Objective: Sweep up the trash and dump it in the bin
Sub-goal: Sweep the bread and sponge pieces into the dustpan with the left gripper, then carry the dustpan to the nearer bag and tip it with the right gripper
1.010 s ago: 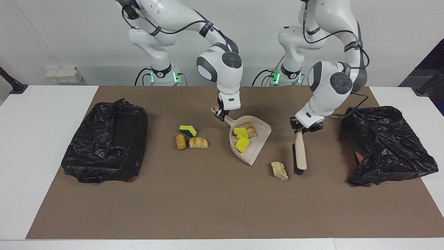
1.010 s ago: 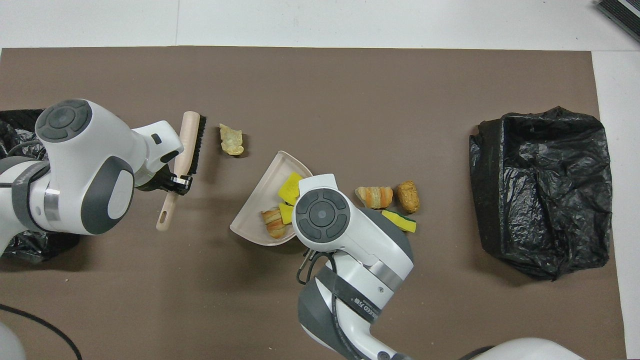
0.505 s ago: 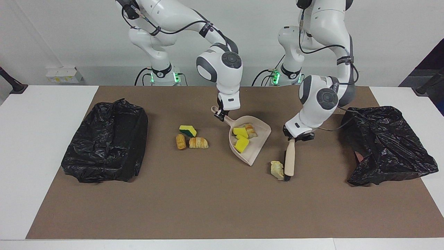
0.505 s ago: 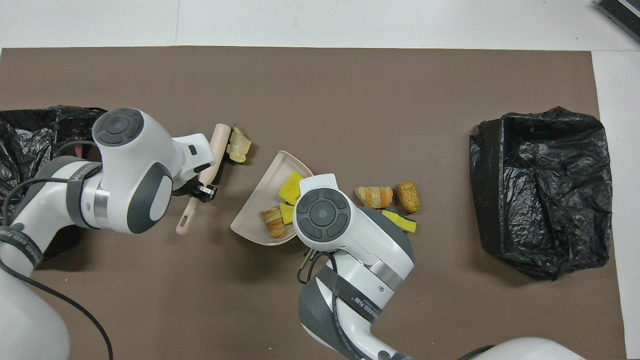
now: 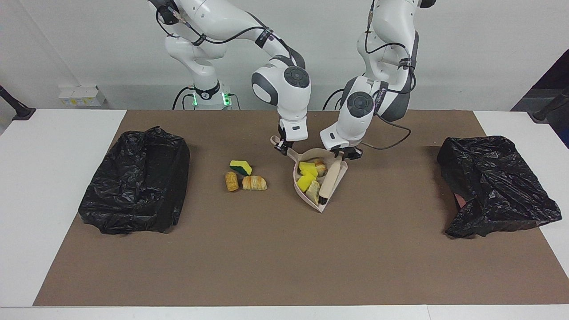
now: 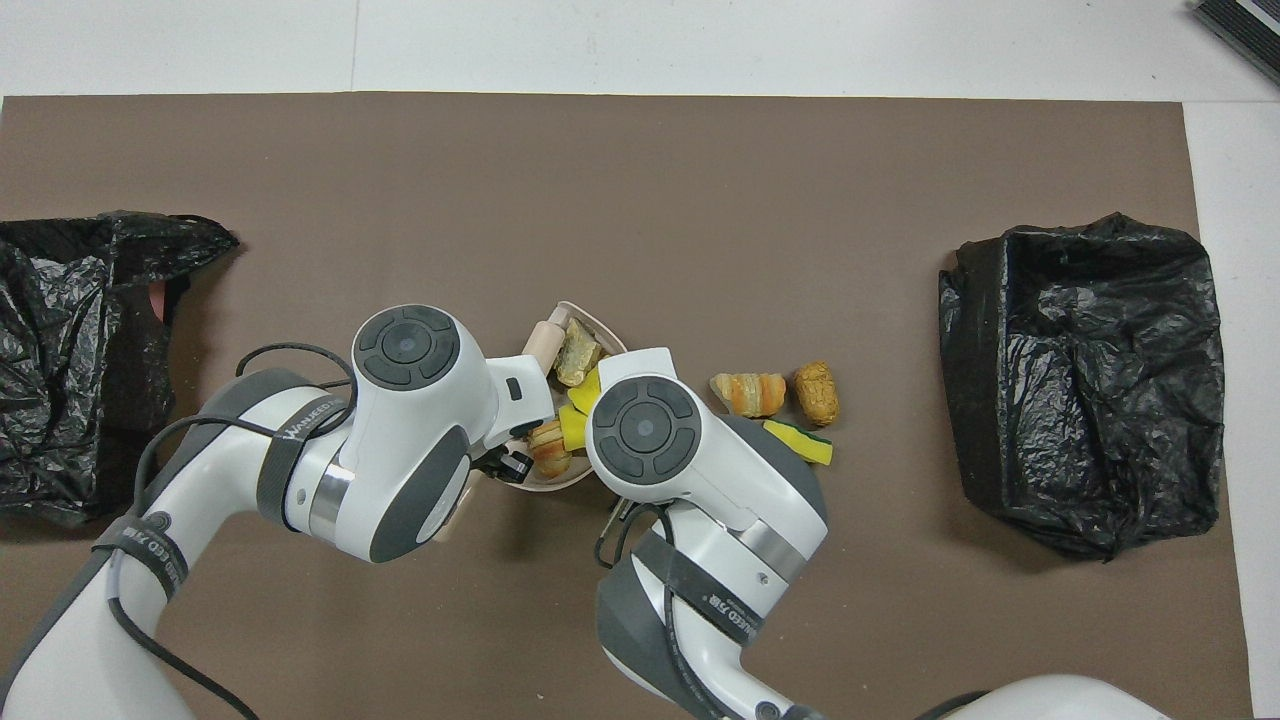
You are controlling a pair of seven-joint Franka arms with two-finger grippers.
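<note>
A beige dustpan [image 5: 297, 183] [image 6: 603, 326] lies mid-mat, my right gripper [image 5: 282, 148] shut on its handle. Trash lies in it: yellow sponge chunks [image 5: 307, 170], a croissant piece [image 5: 321, 167] and a pale scrap [image 5: 314, 189] [image 6: 577, 350]. The wooden brush [image 5: 328, 181] [image 6: 546, 340] rests along the pan's wall, held by my shut left gripper [image 5: 344, 154]. On the mat beside the pan, toward the right arm's end, lie a green-sided sponge [image 5: 240, 167] [image 6: 798, 441], a bread roll [image 5: 231, 181] [image 6: 816, 392] and a croissant [image 5: 254, 182] [image 6: 748, 392]. The black-bagged bin [image 5: 138, 182] [image 6: 1085, 380] stands at the right arm's end.
A second crumpled black bag [image 5: 493, 186] [image 6: 70, 340] sits at the left arm's end of the brown mat [image 5: 275, 258]. In the overhead view both wrists cover the grippers and much of the pan.
My left arm has swung the brush toward the dustpan, pushing the pale scrap across the mat into it. The right arm and the pan have stayed still.
</note>
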